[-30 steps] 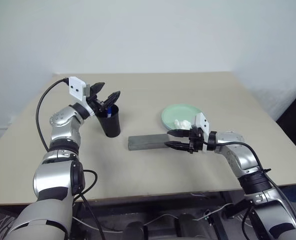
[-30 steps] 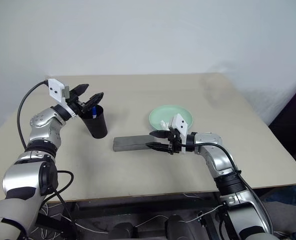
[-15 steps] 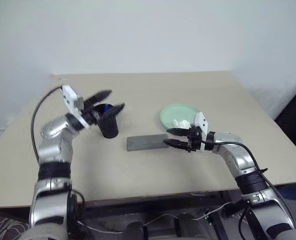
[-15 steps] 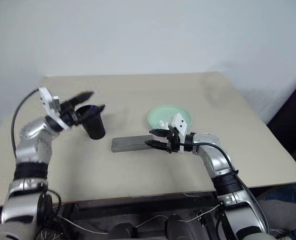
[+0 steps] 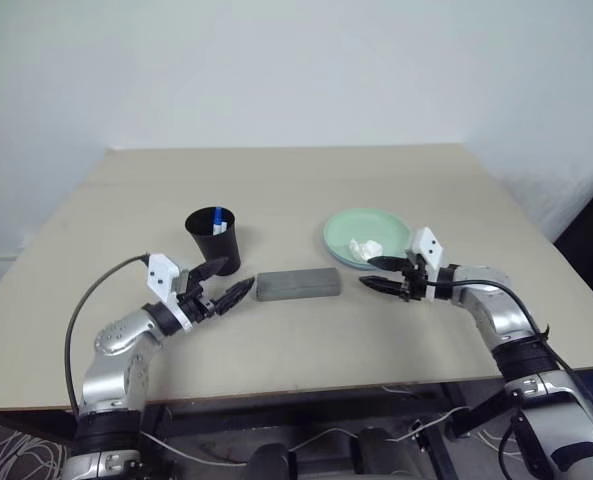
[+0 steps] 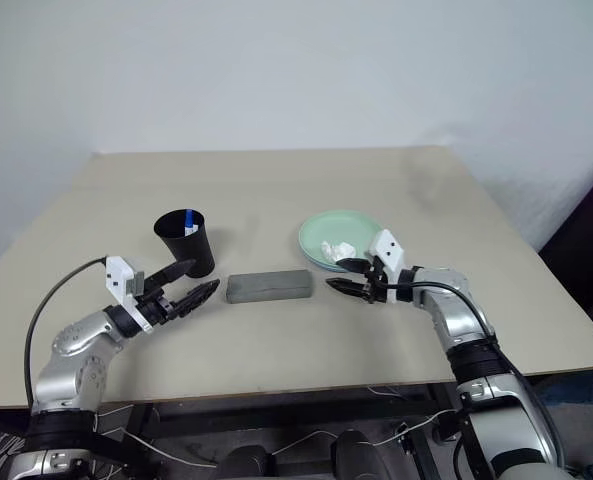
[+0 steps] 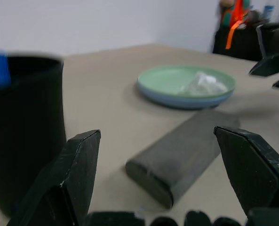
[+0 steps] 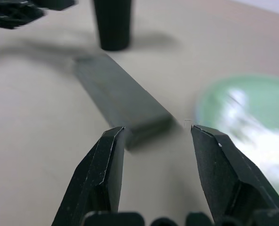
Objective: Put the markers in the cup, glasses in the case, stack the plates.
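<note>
- L gripper (image 5: 224,284): fingers spread wide, nothing held, low over table (image 5: 306,180), just in front of cup (image 5: 213,239), near case's left end.
- R gripper (image 5: 377,274): jaws part open, empty, betw case (image 5: 297,285) & plates (image 5: 361,238).
- Case lies shut, mid-table.
- Blue-capped marker (image 5: 217,220) stands in cup.
- Green plate stacked on blue one; white paper (image 5: 364,248) on top.

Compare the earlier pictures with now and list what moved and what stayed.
The left gripper came down and back from over the black cup to hover low beside the grey case, jaws open and empty. The right gripper drew away from the case's end toward the stacked plates, jaws open. Cup, blue-capped marker, closed case, plates and crumpled paper stayed put.
</note>
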You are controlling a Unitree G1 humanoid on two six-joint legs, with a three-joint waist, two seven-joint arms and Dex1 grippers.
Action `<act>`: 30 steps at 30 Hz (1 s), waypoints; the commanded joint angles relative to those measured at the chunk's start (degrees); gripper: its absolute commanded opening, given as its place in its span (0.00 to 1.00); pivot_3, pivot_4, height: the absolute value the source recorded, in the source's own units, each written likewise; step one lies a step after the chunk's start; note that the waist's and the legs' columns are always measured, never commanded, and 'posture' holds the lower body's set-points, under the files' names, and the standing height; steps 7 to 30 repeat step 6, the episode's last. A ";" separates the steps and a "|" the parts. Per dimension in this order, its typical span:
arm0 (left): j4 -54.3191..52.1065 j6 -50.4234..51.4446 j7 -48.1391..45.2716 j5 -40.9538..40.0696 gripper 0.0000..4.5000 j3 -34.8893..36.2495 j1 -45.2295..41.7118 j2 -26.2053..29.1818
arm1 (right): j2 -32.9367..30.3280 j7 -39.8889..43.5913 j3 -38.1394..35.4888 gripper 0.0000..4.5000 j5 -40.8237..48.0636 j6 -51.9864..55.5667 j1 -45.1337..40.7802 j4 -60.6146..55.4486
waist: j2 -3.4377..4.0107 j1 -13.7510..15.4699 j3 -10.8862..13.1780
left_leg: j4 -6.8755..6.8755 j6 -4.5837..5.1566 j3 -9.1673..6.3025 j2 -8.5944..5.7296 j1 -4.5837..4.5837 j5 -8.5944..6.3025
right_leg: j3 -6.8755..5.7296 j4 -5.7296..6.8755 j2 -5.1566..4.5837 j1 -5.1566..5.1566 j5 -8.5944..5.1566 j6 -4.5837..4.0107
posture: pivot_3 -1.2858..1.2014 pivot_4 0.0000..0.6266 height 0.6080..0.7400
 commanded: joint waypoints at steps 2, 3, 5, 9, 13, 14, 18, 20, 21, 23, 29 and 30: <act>-1.86 -2.90 3.48 0.92 0.91 -0.09 1.32 -2.23 | -3.20 1.37 -3.08 0.54 -0.42 -3.68 1.31 3.69 | 0.02 0.02 -0.01 | 0.00 0.00 -0.01 -0.02 0.02 0.00 | 0.00 -0.03 0.00 0.06 -0.01 -0.01 | 0.52 0.00 0.97; -1.94 -3.27 4.36 1.07 0.91 -0.13 1.67 -2.95 | -3.44 1.32 -3.32 0.54 -0.43 -3.86 1.54 4.42 | 0.02 0.00 -0.01 | 0.01 0.00 0.02 -0.03 0.02 0.00 | 0.03 -0.06 -0.01 0.08 -0.02 -0.01 | 0.52 0.00 0.97; -2.60 -4.05 6.03 1.74 0.91 -0.66 2.52 -4.30 | -3.62 1.32 -3.68 0.54 -0.45 -4.34 1.97 5.41 | 0.02 0.00 -0.01 | 0.02 0.00 0.10 -0.05 0.02 0.00 | 0.12 -0.09 -0.02 0.08 -0.03 -0.03 | 0.52 0.00 0.97; -2.85 -4.53 6.66 2.22 0.91 -1.04 2.90 -4.85 | -3.47 1.26 -3.72 0.54 -0.39 -4.20 2.08 5.41 | 0.02 0.00 -0.01 | 0.05 0.00 0.12 -0.06 0.01 0.00 | 0.14 -0.09 -0.02 0.08 -0.02 -0.03 | 0.52 0.00 0.97; -2.85 -4.53 6.66 2.22 0.91 -1.04 2.90 -4.85 | -3.47 1.26 -3.72 0.54 -0.39 -4.20 2.08 5.41 | 0.02 0.00 -0.01 | 0.05 0.00 0.12 -0.06 0.01 0.00 | 0.14 -0.09 -0.02 0.08 -0.02 -0.03 | 0.52 0.00 0.97; -2.85 -4.53 6.66 2.22 0.91 -1.04 2.90 -4.85 | -3.47 1.26 -3.72 0.54 -0.39 -4.20 2.08 5.41 | 0.02 0.00 -0.01 | 0.05 0.00 0.12 -0.06 0.01 0.00 | 0.14 -0.09 -0.02 0.08 -0.02 -0.03 | 0.52 0.00 0.97; -2.85 -4.53 6.66 2.22 0.91 -1.04 2.90 -4.85 | -3.47 1.26 -3.72 0.54 -0.39 -4.20 2.08 5.41 | 0.02 0.00 -0.01 | 0.05 0.00 0.12 -0.06 0.01 0.00 | 0.14 -0.09 -0.02 0.08 -0.02 -0.03 | 0.52 0.00 0.97; -2.85 -4.53 6.66 2.22 0.91 -1.04 2.90 -4.85 | -3.47 1.26 -3.72 0.54 -0.39 -4.20 2.08 5.41 | 0.02 0.00 -0.01 | 0.05 0.00 0.12 -0.06 0.01 0.00 | 0.14 -0.09 -0.02 0.08 -0.02 -0.03 | 0.52 0.00 0.97; -2.85 -4.53 6.66 2.22 0.91 -1.04 2.90 -4.85 | -3.47 1.26 -3.72 0.54 -0.39 -4.20 2.08 5.41 | 0.02 0.00 -0.01 | 0.05 0.00 0.12 -0.06 0.01 0.00 | 0.14 -0.09 -0.02 0.08 -0.02 -0.03 | 0.52 0.00 0.97; -2.85 -4.53 6.66 2.22 0.91 -1.04 2.90 -4.85 | -3.47 1.26 -3.72 0.54 -0.39 -4.20 2.08 5.41 | 0.02 0.00 -0.01 | 0.05 0.00 0.12 -0.06 0.01 0.00 | 0.14 -0.09 -0.02 0.08 -0.02 -0.03 | 0.52 0.00 0.97; -2.85 -4.53 6.66 2.22 0.91 -1.04 2.90 -4.85 | -3.47 1.26 -3.72 0.54 -0.39 -4.20 2.08 5.41 | 0.02 0.00 -0.01 | 0.05 0.00 0.12 -0.06 0.01 0.00 | 0.14 -0.09 -0.02 0.08 -0.02 -0.03 | 0.52 0.00 0.97; -2.85 -4.53 6.66 2.22 0.91 -1.04 2.90 -4.85 | -3.47 1.26 -3.72 0.54 -0.39 -4.20 2.08 5.41 | 0.02 0.00 -0.01 | 0.05 0.00 0.12 -0.06 0.01 0.00 | 0.14 -0.09 -0.02 0.08 -0.02 -0.03 | 0.52 0.00 0.97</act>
